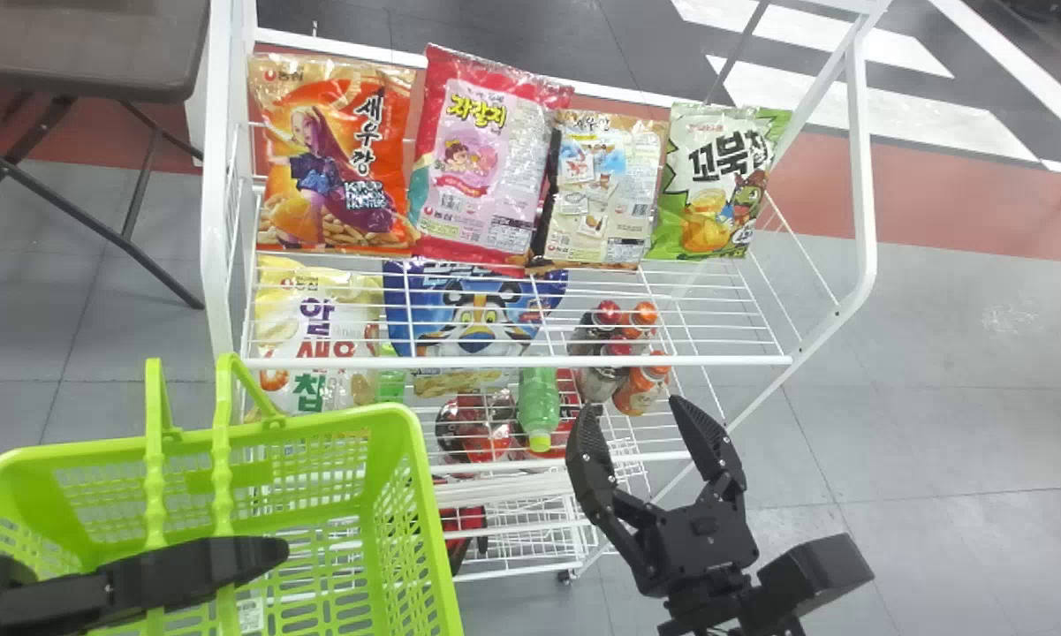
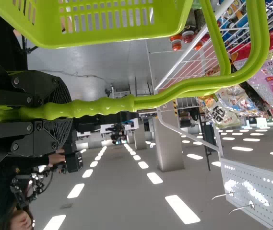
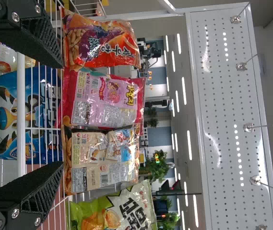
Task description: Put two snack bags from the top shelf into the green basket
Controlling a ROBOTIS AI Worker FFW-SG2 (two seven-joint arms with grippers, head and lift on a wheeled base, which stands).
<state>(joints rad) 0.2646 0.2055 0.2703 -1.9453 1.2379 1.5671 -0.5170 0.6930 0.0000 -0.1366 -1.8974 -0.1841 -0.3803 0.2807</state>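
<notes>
A green basket (image 1: pixel 411 495) was held beside a white wire rack at the robot's left, its two handles (image 1: pixel 223 477) pinched together between the pads of the left gripper (image 1: pixel 265 552). The left arm was laid low and nearly level across the basket's opening, with the fingertips pointed toward the robot's right. The right gripper (image 1: pixel 623 411) was raised from the bottom edge of the head view, right of centre, its fingers spread wide and aimed forward at the rack, with the wrist tipped slightly to the left. Nothing was gripped between them. In the right wrist view, the pink bag and the beige bag were seen beyond the gap between its fingertips (image 3: pixel 62 112).

Four snack bags were lined up along the top shelf (image 1: pixel 512 361), propped upright: an orange bag (image 1: pixel 336 168), a pink bag (image 1: pixel 486 168), a beige bag (image 1: pixel 601 185) and a green bag (image 1: pixel 711 190), from left to right. On the shelf below, a blue bag (image 1: pixel 473 309) and bottles (image 1: pixel 643 389) were displayed.
</notes>
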